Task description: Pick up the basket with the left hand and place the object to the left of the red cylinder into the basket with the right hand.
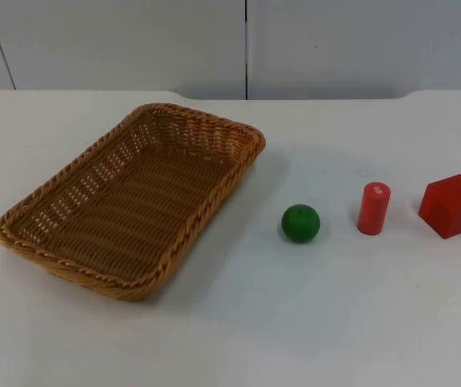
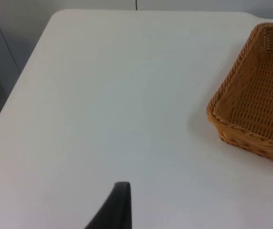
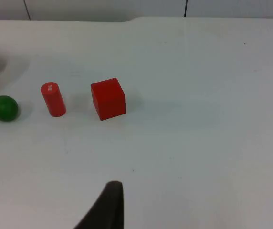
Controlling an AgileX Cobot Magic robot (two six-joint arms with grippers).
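Nothing is grasped yet. The shallow tan woven wicker basket (image 1: 130, 201) sits flat on the white table (image 1: 295, 322), empty.

The small green ball (image 1: 301, 222) is your target. It lies just left of the upright red cylinder (image 1: 373, 208), between it and the basket. A red cube (image 1: 453, 205) stands further right.

The left gripper (image 2: 120, 205) hangs over bare table, well apart from the basket's near end. The right gripper (image 3: 110, 205) hangs over the table short of the cube. You get one fingertip per wrist view, so I cannot tell whether either pincer is released or clenched.

Risks:
- The ball will likely roll if a finger clips it off-centre, and the cylinder is near enough to get knocked over.
- Grabbing the cylinder or cube instead would be a mistake.
- A one-sided rim grip on the basket will probably let it tilt.

In the top view, the basket's long axis runs diagonally, from the lower left to the upper right, with the opening facing up.
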